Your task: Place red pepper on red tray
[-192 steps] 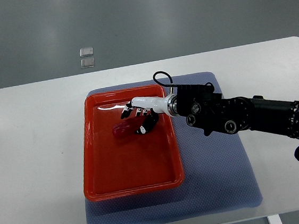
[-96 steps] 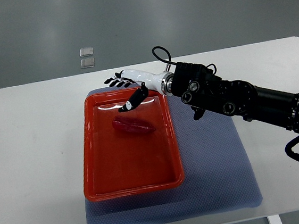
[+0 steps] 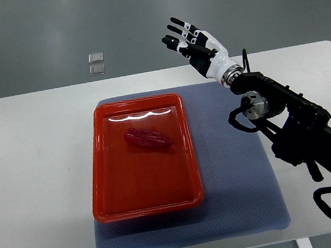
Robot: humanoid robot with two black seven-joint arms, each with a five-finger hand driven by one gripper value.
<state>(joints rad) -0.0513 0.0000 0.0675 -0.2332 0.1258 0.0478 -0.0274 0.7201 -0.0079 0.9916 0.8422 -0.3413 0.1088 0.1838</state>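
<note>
Red pepper lay inside the red tray, upper half, nothing touching it. Right hand was raised beyond the table, fingers spread, empty. Pepper judged light, smooth, probably slightly soft; surface detail unclear. Best gripped across its middle.

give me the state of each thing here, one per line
Red pepper: lying on its side inside the tray, nothing touching it.
Shallow red plastic tray: flat on the mat, holding only the pepper.
Blue-grey textured mat: spread flat on the table under the tray.
Right hand: raised beyond the table's far edge, fingers spread, holding nothing.
</note>
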